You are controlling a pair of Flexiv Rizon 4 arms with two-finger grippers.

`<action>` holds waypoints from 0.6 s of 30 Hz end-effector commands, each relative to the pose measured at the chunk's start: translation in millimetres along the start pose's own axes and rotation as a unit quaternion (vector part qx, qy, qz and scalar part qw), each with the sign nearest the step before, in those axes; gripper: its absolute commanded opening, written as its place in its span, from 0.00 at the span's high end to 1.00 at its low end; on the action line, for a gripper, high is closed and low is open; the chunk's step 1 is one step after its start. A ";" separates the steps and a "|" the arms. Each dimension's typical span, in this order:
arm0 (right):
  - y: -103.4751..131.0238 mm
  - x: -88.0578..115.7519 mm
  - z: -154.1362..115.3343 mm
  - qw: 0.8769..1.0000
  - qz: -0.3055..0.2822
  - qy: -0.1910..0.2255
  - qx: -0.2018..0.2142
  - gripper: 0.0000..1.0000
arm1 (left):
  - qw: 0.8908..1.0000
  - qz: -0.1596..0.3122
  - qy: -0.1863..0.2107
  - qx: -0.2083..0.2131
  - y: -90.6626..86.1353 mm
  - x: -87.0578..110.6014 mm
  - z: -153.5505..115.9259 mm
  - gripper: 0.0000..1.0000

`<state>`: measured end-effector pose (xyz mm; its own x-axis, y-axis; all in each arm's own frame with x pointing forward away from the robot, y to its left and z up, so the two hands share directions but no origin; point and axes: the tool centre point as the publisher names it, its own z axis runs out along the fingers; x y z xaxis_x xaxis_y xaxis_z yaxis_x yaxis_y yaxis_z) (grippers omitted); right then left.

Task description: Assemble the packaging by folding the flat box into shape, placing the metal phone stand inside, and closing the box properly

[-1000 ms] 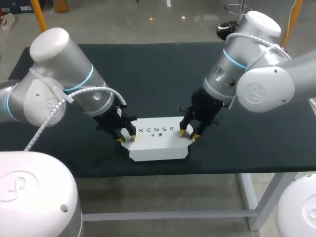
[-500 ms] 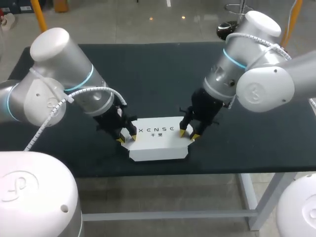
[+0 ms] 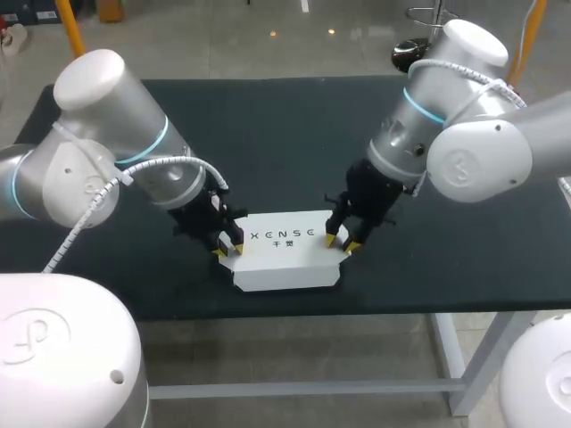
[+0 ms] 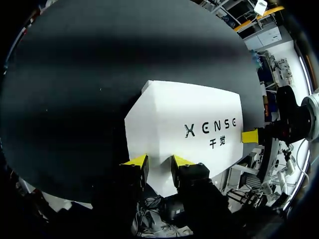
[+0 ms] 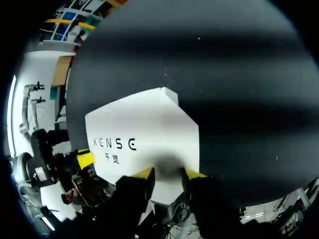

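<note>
Box [image 3: 284, 251], left claw [image 3: 227, 249] and right claw [image 3: 340, 241] all stay unmoved.

- Furniture: one rectangular table w/ matte black top [image 3: 285, 116], spanning most of the head view.
- Underframe: pale grey metal crossbar [image 3: 294, 389] below near edge, plus pale grey leg [image 3: 451, 357] toward right front corner.
- Light: even on the top, no glare.
</note>
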<state>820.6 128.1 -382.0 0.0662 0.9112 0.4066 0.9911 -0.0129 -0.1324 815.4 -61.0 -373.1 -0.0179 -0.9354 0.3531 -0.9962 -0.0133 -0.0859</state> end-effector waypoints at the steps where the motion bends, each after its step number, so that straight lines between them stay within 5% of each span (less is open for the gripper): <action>1: 1.9 1.4 0.5 1.000 -0.001 0.001 0.004 0.59 | 1.000 0.000 -0.002 0.001 0.5 1.5 4.9 0.69; 18: -5.8 0.6 5.7 0.999 -0.028 0.001 -0.019 0.54 | 1.000 0.007 -0.004 0.026 6.2 -0.8 10.6 0.58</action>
<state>817.4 130.0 -381.7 0.0125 0.9112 0.4118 0.9962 0.0241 -0.0836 813.6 -62.2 -375.5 -0.0307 -0.9376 0.3464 -0.9913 -0.0159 -0.1309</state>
